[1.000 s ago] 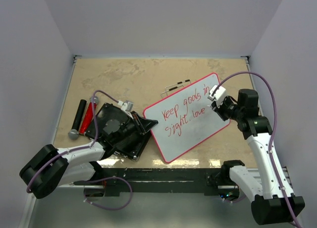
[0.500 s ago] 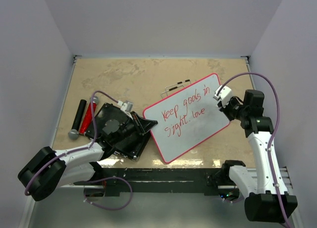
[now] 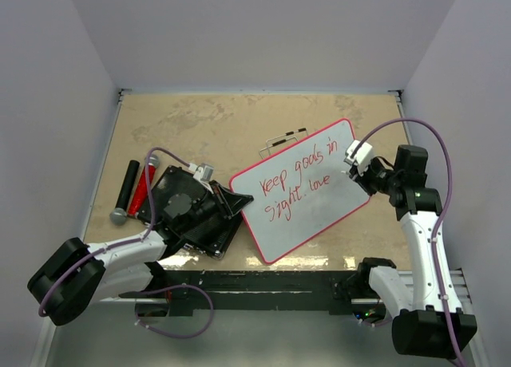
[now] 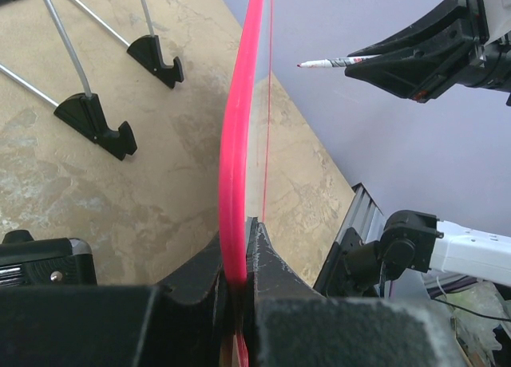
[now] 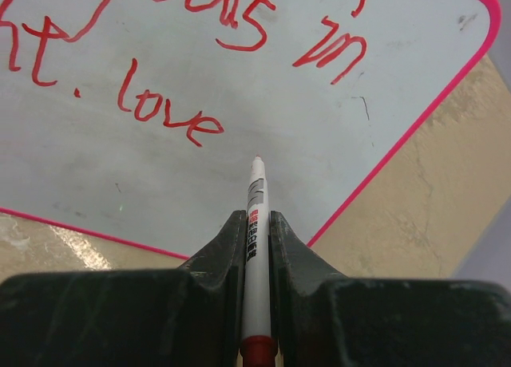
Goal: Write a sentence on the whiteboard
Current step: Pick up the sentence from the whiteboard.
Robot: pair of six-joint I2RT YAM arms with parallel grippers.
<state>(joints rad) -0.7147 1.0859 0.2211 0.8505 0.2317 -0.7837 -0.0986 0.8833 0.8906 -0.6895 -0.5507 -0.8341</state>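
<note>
A beige, marble-patterned tabletop [image 3: 207,120] is enclosed by plain, pale lavender-grey panels: a back wall [image 3: 255,32], a left wall [image 3: 48,104] and a right wall [image 3: 471,72]. Soft glare patches lie along its near edge.

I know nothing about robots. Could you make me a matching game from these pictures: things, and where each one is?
Things:
1. whiteboard
2. marker
3. wire stand

Places:
a. clamped in the right gripper
b. on the table, beyond the board's far edge
c. red rim pinched by the left gripper

Pairs: 1-c, 2-a, 3-b
</note>
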